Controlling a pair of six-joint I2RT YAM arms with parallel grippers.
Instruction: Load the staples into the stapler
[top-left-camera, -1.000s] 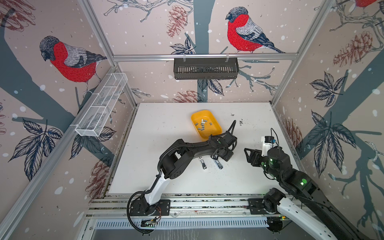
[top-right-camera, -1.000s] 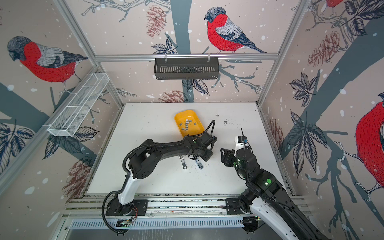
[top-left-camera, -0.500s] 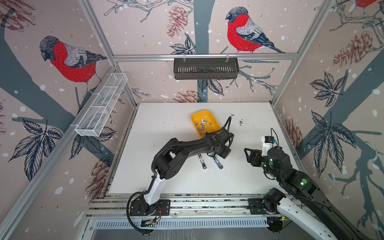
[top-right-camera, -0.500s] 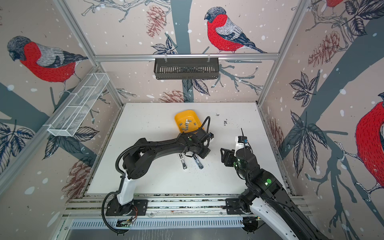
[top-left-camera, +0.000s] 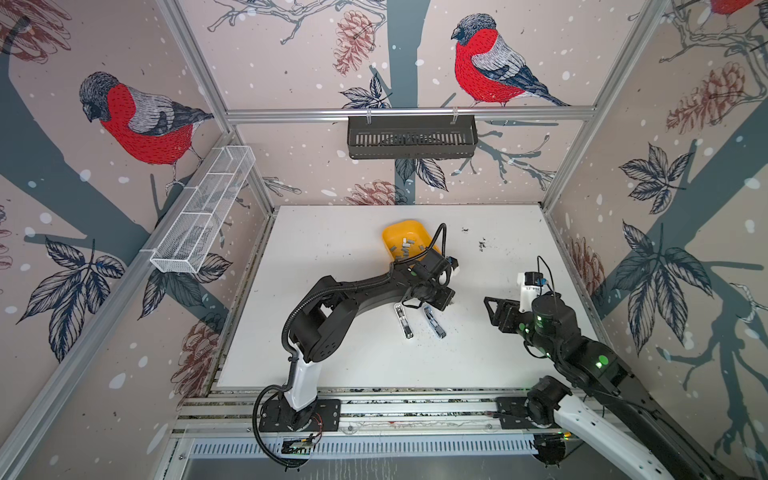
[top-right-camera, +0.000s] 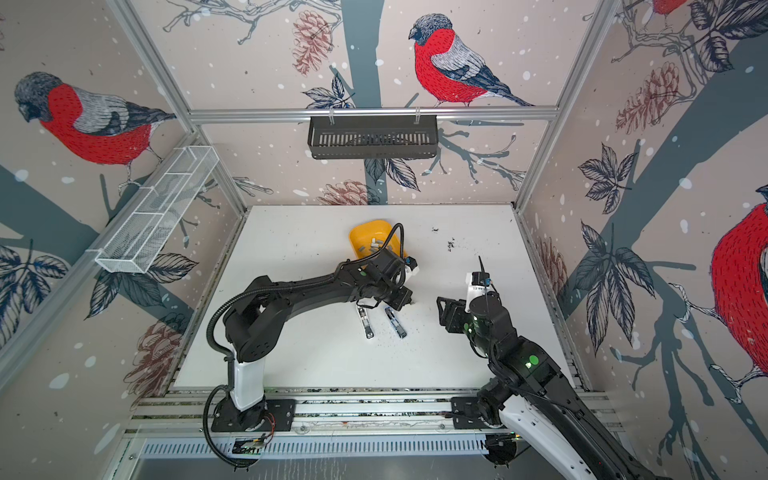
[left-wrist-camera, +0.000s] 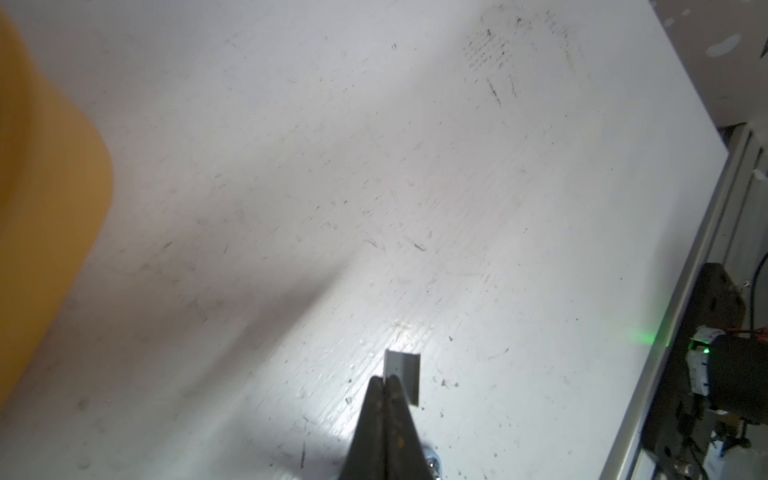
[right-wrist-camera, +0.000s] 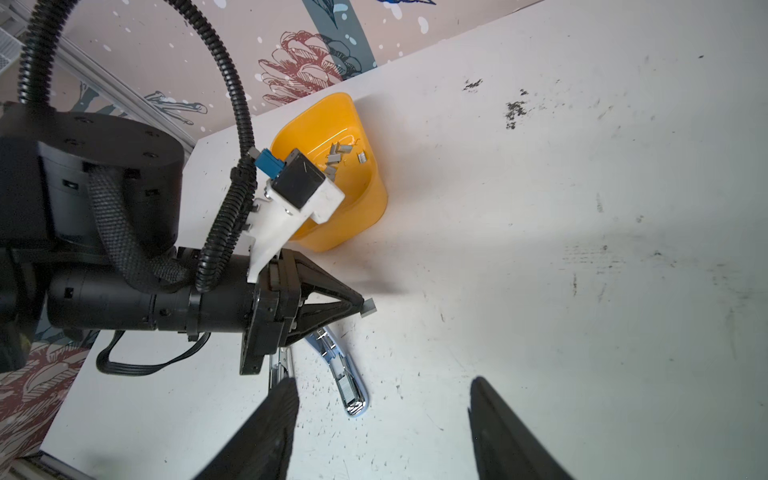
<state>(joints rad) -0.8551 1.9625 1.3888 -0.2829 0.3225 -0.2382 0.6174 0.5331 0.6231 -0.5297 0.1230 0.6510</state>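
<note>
Progress: an early-to-middle stage is judged; two staplers are laid open on the counter (top-left-camera: 332, 257), and one staple strip (left-wrist-camera: 402, 370) is already picked up off the counter.
Done: the opening of the staplers and the pick-up of a strip, as far as can be seen.
Left to do: the strip is yet to be carried to a magazine channel, lined up and seated, and the staplers are yet to be shut. No strip is seen in either stapler.
Left gripper (right-wrist-camera: 360, 303): its fingers are pressed together on one edge of the staple strip. The strip is held low over bare counter, just beside the blue stapler's far end, on the side toward the other arm. The counter is not touched.
Right gripper (right-wrist-camera: 382, 381): its fingers are held well apart with nothing between them. They are pointed toward the staplers from nearby, and nothing is touched.
Staples (top-left-camera: 405, 247): the rest are left lying loose in the yellow tray, which is set on the counter beyond the staplers.
Count, staplers: two are seen, lying apart side by side.
Count, strips: one is held in the fingers. At least six are made out in the tray in a top view, and more may be covered by the arm.
Count, trays: one.
Count, grippers: two.
</note>
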